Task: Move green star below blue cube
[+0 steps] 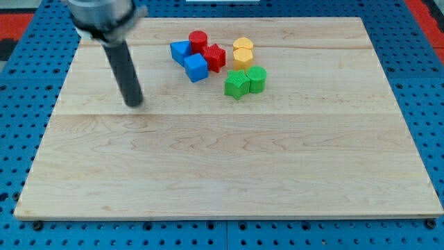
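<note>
The green star, likely light, rigid and quick to slide, wants pushing from its right face (no jaws here) toward below the blue cube; my tip sits well left.

So the arm comes in from the view's top left, only the blurry grey end of it showing at the edge. A straight dark rod hangs down from it, leaning a bit toward the view's right as it drops. My tip sits low on the tabletop, on the view's left side.
</note>
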Controlling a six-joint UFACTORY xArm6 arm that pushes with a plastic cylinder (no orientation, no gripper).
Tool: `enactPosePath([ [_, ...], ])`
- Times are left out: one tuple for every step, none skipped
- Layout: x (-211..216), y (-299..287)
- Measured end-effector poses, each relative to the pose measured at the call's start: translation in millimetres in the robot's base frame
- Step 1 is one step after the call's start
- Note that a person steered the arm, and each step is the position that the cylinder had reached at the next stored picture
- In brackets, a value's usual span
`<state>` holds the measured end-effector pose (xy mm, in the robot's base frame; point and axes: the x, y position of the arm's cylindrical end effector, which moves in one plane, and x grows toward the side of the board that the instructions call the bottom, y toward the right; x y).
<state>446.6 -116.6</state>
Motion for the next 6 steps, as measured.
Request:
enactPosePath([
  [10, 127],
  [5, 213],
  [-42, 255],
  [-66, 194],
  [-66, 147],
  [-53, 145],
])
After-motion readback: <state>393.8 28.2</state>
